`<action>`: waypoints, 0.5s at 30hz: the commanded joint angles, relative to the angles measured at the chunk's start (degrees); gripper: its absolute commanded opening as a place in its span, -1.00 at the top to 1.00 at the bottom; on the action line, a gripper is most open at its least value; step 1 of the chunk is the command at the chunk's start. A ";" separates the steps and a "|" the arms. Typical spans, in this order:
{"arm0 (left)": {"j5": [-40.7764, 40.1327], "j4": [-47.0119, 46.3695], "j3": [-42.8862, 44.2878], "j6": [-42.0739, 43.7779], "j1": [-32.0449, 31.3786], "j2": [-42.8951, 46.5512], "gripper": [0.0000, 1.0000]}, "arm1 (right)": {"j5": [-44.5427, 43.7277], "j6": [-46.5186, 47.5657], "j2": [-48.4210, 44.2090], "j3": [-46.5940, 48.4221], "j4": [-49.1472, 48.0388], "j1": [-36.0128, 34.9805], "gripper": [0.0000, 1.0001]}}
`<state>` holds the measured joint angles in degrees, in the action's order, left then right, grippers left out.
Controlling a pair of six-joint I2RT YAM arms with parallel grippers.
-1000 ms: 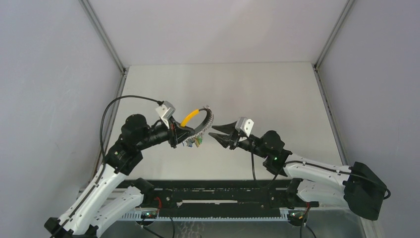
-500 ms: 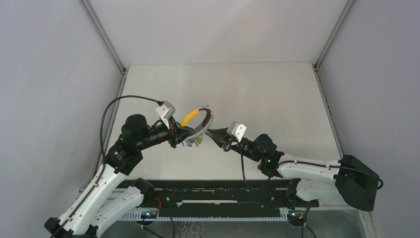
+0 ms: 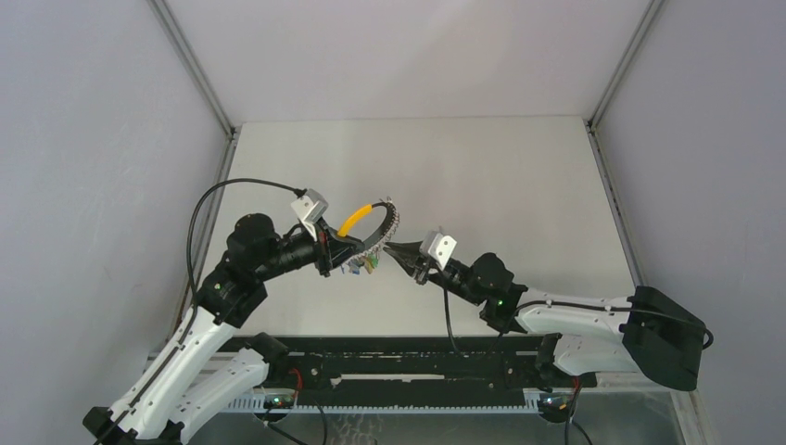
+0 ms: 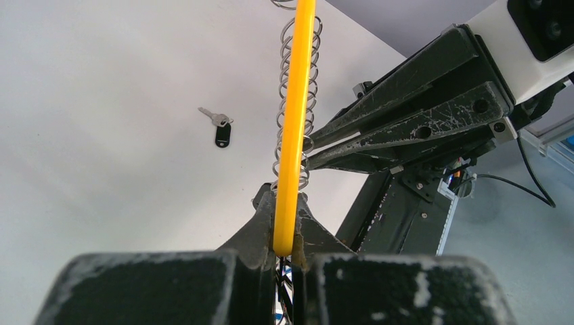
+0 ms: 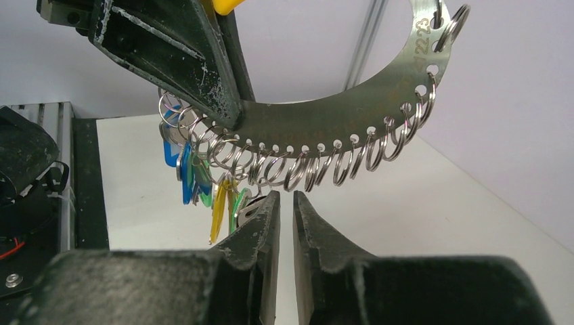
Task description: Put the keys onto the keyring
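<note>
The keyring (image 3: 385,222) is a curved silvery plate with a yellow band (image 4: 296,122) and a row of small split rings (image 5: 318,169). Blue, green and yellow tags (image 5: 186,169) hang at its left end. My left gripper (image 4: 284,203) is shut on the silvery plate and holds the keyring in the air. My right gripper (image 5: 285,196) has its jaws a narrow gap apart and empty. Its tips are just under the split rings, touching or nearly touching one in the left wrist view (image 4: 315,143). The small black-headed key (image 4: 218,128) lies loose on the table beyond the keyring.
The white table (image 3: 482,176) is walled at the back and both sides. Metal rails run along its left edge (image 3: 222,158) and right edge (image 3: 612,176). The black base rail (image 3: 417,371) lies at the near edge. The two arms meet at mid-table.
My right gripper moved left toward the keyring and narrowed its jaws from wide open to a thin gap. The left arm and keyring stayed still.
</note>
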<state>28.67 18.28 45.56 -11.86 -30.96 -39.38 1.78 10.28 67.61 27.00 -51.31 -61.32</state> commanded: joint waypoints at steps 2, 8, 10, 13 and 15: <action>0.87 -4.54 2.60 0.03 0.10 0.73 0.99 | -1.06 1.28 0.32 1.68 -2.57 -1.05 0.78; 1.04 -4.77 2.33 -0.12 0.12 0.76 1.00 | -2.47 1.44 0.59 1.82 -3.07 -1.65 0.70; 1.07 -4.75 2.31 -0.16 0.15 0.83 1.00 | -2.74 1.49 0.57 1.83 -3.37 -1.85 0.68; 1.18 -4.83 2.30 -0.27 0.04 0.80 0.99 | -3.49 1.45 0.75 2.02 -3.71 -2.12 0.65; 1.29 -4.99 2.21 -0.34 0.04 0.82 0.99 | -4.18 1.48 0.92 2.17 -3.92 -2.35 0.65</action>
<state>28.73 18.09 45.56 -11.92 -30.96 -39.38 -0.43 10.79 68.25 27.00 -52.12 -62.78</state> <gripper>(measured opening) 0.058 0.173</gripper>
